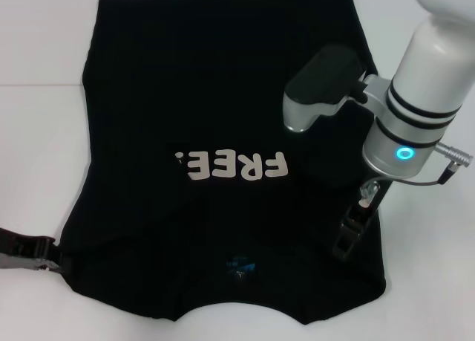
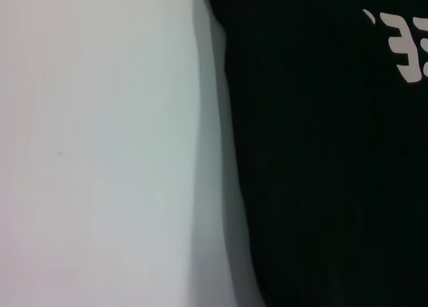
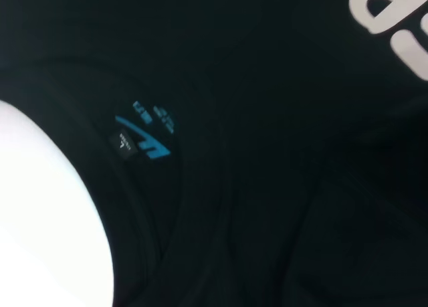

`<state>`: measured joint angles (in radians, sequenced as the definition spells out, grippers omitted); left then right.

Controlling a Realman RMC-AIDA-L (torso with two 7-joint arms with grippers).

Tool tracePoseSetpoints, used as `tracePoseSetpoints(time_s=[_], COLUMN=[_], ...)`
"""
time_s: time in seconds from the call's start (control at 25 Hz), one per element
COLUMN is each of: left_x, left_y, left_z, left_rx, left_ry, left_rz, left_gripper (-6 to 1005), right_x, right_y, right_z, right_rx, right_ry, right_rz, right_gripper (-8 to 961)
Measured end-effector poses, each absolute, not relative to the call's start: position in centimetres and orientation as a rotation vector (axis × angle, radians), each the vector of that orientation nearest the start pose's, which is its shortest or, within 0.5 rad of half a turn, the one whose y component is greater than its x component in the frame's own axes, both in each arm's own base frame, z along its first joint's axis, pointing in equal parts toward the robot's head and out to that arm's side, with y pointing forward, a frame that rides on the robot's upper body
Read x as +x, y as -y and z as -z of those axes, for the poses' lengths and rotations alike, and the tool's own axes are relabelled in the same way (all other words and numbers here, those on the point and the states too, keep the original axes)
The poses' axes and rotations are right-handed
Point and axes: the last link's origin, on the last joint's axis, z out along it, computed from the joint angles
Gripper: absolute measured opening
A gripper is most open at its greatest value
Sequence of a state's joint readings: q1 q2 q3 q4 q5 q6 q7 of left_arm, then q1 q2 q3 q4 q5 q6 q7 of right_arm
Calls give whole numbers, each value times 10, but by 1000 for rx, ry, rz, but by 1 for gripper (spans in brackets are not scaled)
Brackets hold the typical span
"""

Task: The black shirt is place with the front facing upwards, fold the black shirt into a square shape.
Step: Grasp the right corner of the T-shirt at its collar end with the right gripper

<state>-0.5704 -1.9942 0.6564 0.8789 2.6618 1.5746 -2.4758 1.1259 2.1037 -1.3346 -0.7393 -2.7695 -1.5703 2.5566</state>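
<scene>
Large black cloth T-shirt (image 1: 223, 96) with white "FREE" lettering (image 1: 234, 165) lies flat on white bench (image 1: 37, 155). Left hand (image 1: 50, 255) at its near-left sleeve edge, grip state undeterminable. Right hand (image 1: 349, 233) over its near-right part, grip state undeterminable

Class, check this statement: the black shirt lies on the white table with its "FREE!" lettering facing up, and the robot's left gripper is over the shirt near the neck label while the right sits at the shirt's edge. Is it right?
Not quite: the arms are swapped. In the head view, the right gripper is over the black shirt near the neck label, and the left gripper sits at the shirt's edge. The rest holds.
</scene>
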Motion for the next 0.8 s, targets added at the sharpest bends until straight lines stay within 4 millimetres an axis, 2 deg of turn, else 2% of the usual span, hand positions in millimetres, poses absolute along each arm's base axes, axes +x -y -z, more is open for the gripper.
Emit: tracePoseSetpoints(time_s=[0.36, 0.8], left_x=[-325, -326], left_y=[-331, -330], left_z=[-58, -57], left_rx=[-2156, -2156], left_ry=[1834, 1839], left_rz=[-106, -106], left_gripper=[33, 33], right_x=[130, 139], right_y=[-394, -390], right_z=[60, 72], right_rx=[-2602, -2614], right_ry=[-749, -746], right_rz=[1026, 1040], right_gripper=[735, 735])
